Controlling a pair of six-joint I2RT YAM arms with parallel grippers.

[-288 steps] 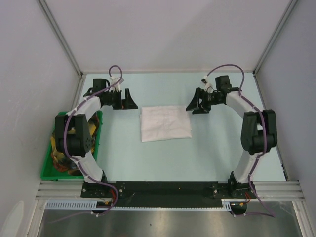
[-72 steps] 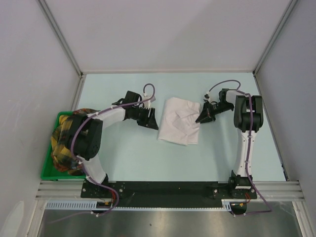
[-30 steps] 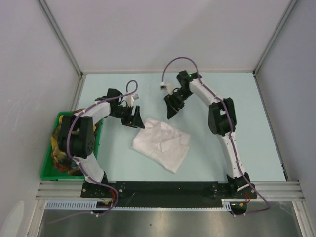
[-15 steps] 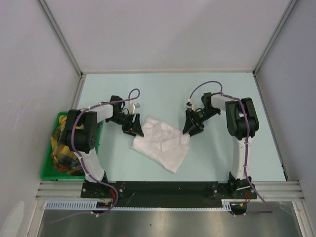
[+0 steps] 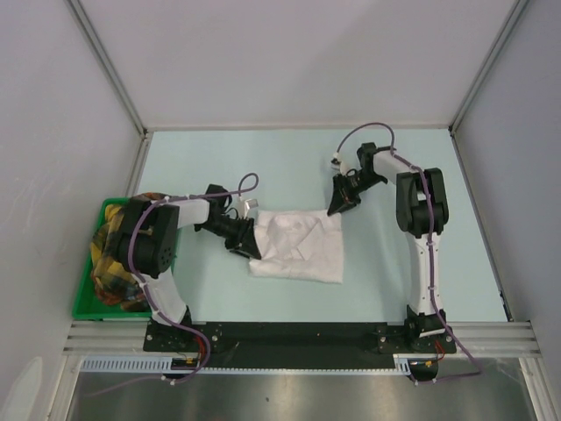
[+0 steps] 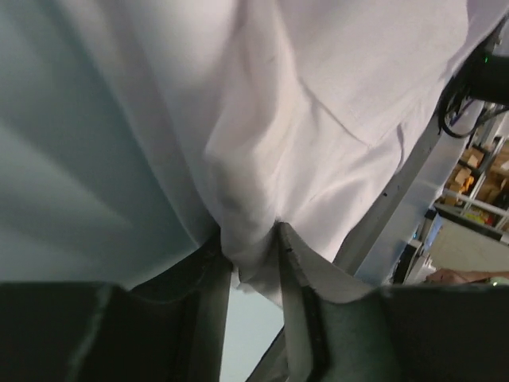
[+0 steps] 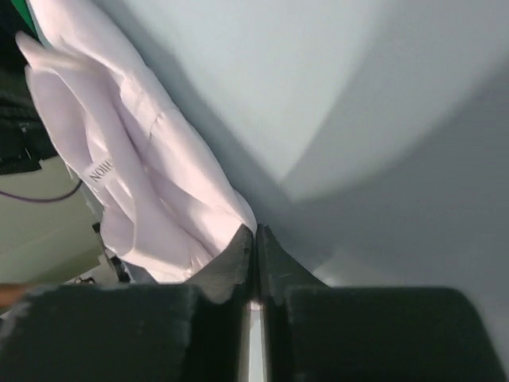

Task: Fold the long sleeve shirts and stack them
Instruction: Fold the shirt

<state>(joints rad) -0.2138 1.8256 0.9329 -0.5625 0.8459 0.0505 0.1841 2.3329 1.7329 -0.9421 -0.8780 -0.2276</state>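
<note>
Rotated square since before, the wrinkled white cloth shirt (image 5: 296,248) is clenched by left gripper (image 5: 245,243) and right gripper (image 5: 336,207); folds may be undone by uneven pulling.

Left gripper (image 5: 244,239) pinching shirt (image 5: 299,247), right gripper (image 5: 337,207) clamped on its corner, both arms reaching inward

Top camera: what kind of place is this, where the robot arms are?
Most likely a robot lab work cell: plain grey walls and metal frame rails box in a pale blue table, the left arm and right arm are bolted at its near edge, and a green bin sits alongside.
</note>
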